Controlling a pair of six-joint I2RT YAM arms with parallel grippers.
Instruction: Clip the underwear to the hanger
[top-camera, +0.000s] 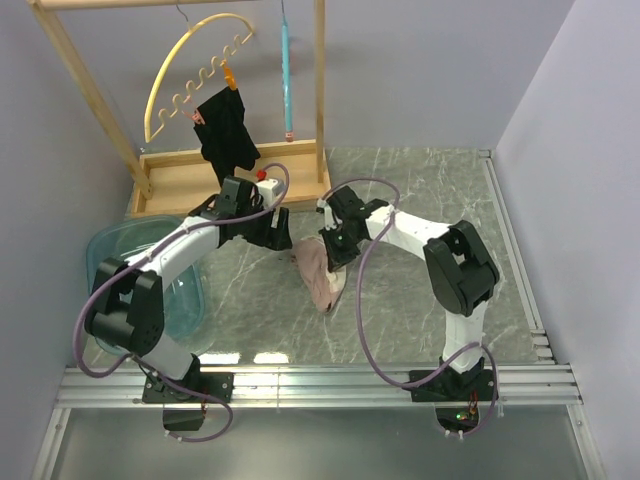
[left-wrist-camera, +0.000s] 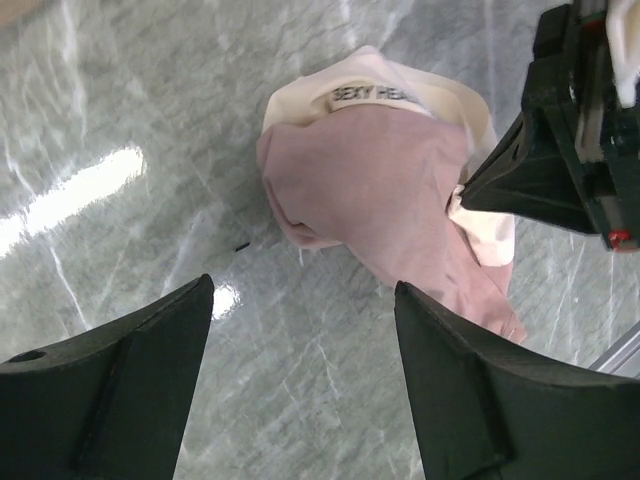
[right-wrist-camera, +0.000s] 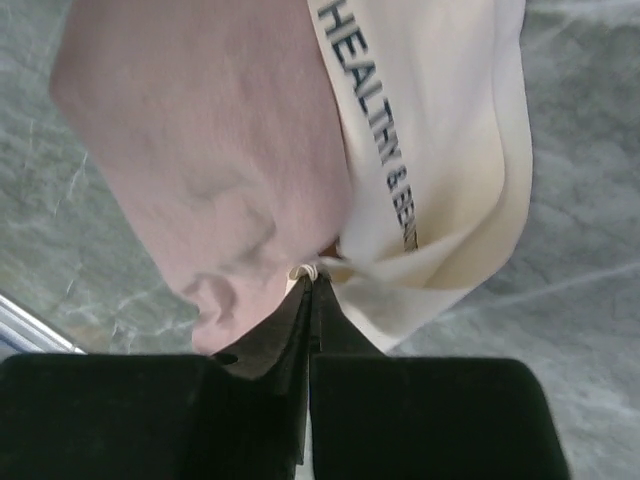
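Right gripper (right-wrist-camera: 313, 282) tight on soft crumpled pink-and-cream underwear (left-wrist-camera: 380, 190); left gripper (left-wrist-camera: 303, 292) spread over glossy marble table (left-wrist-camera: 120, 120)

The underwear (top-camera: 322, 272) lies bunched on the bench (top-camera: 430, 190) near its middle, between the two arms. The right hand (top-camera: 337, 258) meets its far right edge, closed on the fabric. The left hand (top-camera: 280, 240) hangs just left of it, apart. Behind both, at the bench's far left, stands a wooden rack (top-camera: 235, 180). From its top rail the hanger (top-camera: 287, 70) hangs on the right. A second hanger (top-camera: 190, 75) hangs on the left with a garment (top-camera: 225, 130) clipped beneath. A plastic tub (top-camera: 110, 255) sits left of the left arm.
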